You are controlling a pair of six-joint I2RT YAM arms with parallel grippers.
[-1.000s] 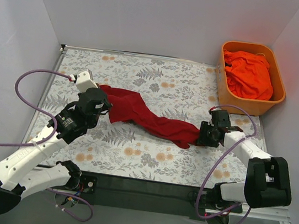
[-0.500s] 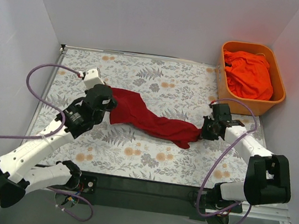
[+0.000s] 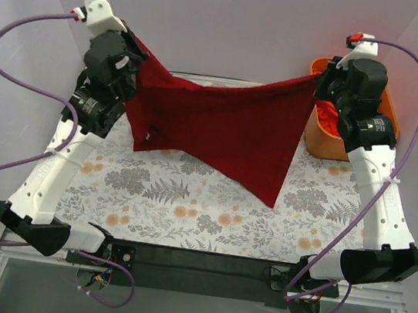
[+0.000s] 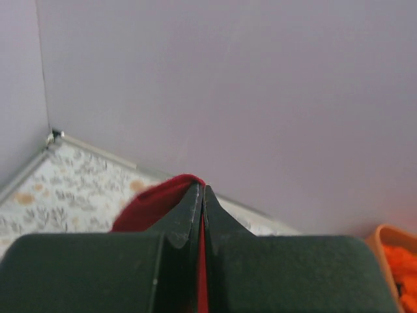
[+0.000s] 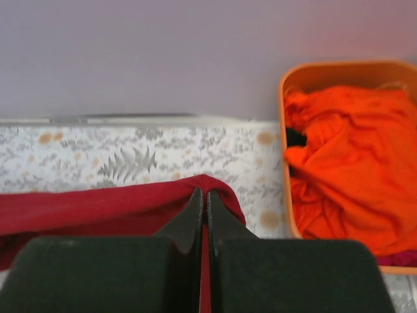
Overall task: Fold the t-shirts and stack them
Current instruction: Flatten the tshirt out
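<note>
Both our arms have risen, lifting the crimson t-shirt (image 3: 221,123) off the table (image 3: 186,209); it hangs spread in the air between them. Our left gripper (image 4: 200,190) and right gripper (image 5: 203,193) each pinch an upper edge. The orange-red t-shirt (image 5: 345,153) lies bunched in the tub (image 5: 339,68).

An orange plastic tub (image 3: 322,140) sits at the far right corner of the worktop (image 3: 187,200), whose cover shows grey ferns and pale orange blossoms. Plain pale walls (image 3: 251,22) close in three sides.
</note>
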